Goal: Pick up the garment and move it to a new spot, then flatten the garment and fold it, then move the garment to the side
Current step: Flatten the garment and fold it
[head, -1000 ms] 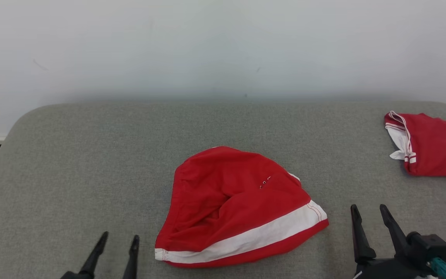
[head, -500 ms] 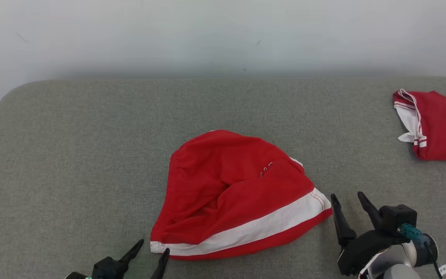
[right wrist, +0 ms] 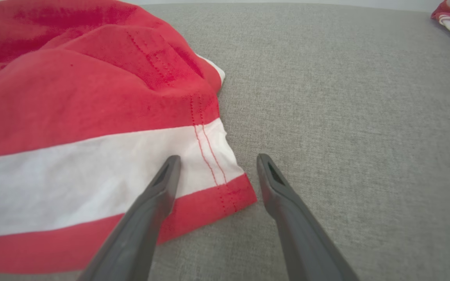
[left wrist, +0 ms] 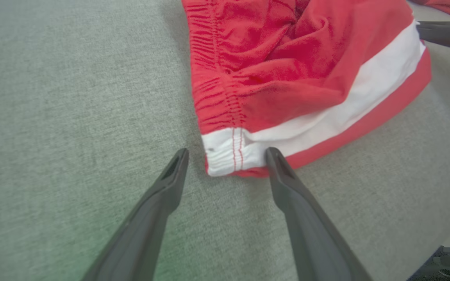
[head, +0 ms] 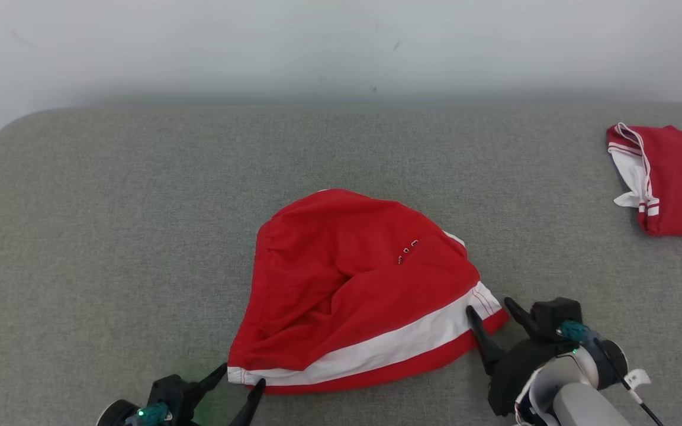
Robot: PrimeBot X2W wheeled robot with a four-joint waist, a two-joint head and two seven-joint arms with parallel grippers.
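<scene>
On the surface [head: 110, 207] lie two garments [head: 347, 284] [head: 672, 183], one flanked by two grippers [head: 243, 374] [head: 488, 305].

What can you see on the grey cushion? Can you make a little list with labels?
surface: grey cushion, fabric-covered
garment: red with white stripe, crumpled, in the middle
left gripper: open, fingers either side of the garment's near left corner
right gripper: open, fingers either side of its near right corner
second garment: red and white, far right edge
</scene>
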